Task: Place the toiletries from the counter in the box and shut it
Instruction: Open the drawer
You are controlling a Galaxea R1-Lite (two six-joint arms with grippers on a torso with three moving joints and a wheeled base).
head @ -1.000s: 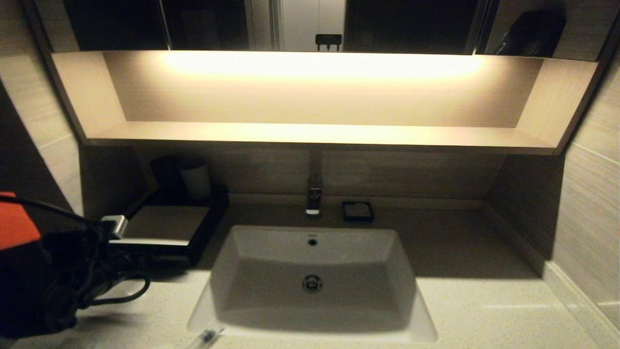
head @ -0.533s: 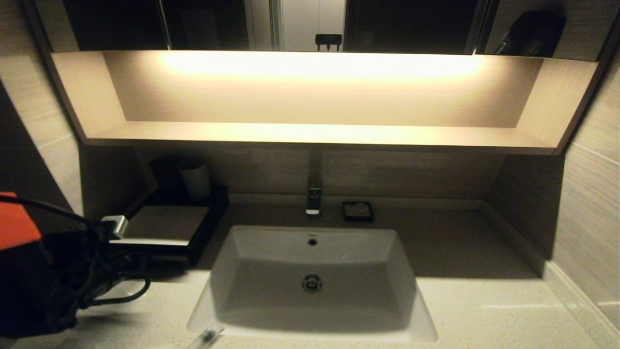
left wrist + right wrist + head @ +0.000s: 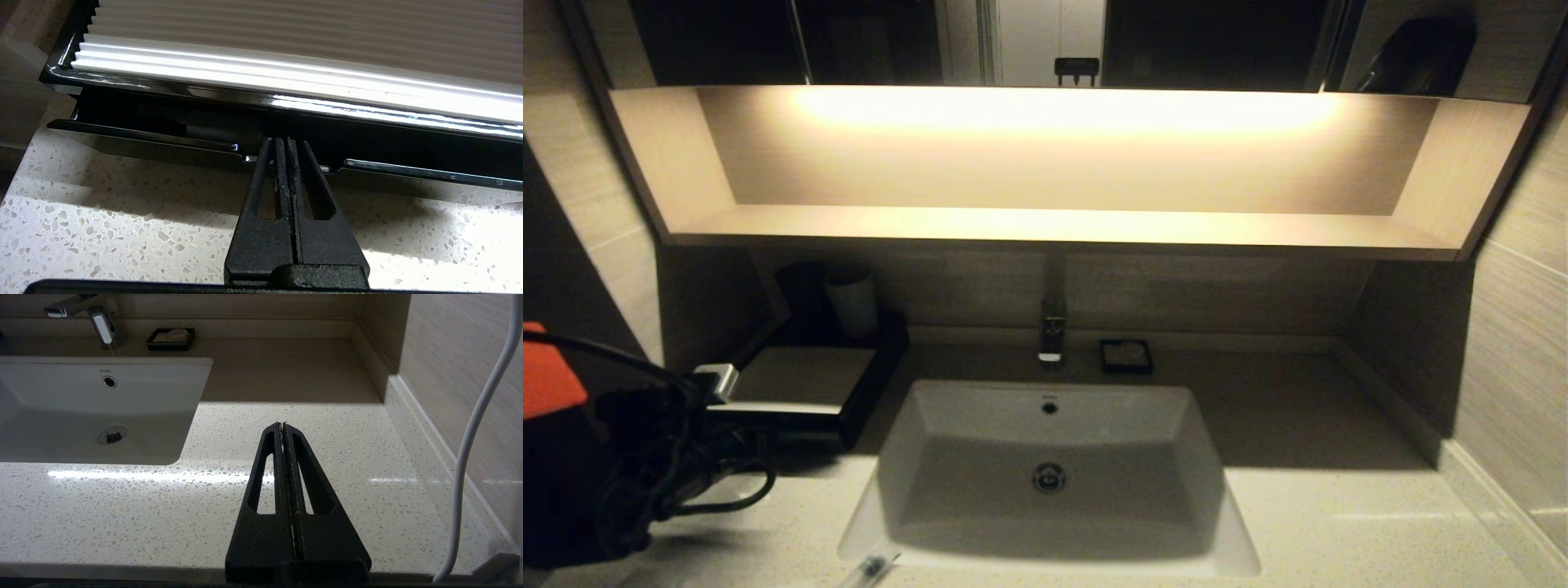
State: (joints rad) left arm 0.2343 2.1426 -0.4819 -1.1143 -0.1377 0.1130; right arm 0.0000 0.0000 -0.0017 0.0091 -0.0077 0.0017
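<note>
The black box (image 3: 805, 376) with its pale top panel stands on the counter (image 3: 1339, 523), left of the basin. In the left wrist view its ribbed top (image 3: 286, 41) fills the far side, and the black drawer (image 3: 143, 136) below stands out a little. My left gripper (image 3: 284, 141) is shut and empty, its tips against the notch in the drawer's front edge. One clear-wrapped stick (image 3: 870, 565) lies at the counter's near edge by the basin. My right gripper (image 3: 282, 425) is shut and empty, hovering over bare counter right of the basin.
A white basin (image 3: 1049, 457) sits mid-counter with a tap (image 3: 1051, 331) behind it. A small black dish (image 3: 1125, 356) stands next to the tap. A pale cup (image 3: 852, 302) stands on the back of the box. A white cable (image 3: 474, 437) hangs by the right wall.
My left arm has shifted very slightly at the box's front. The box, the stick and everything else stay where they were.
</note>
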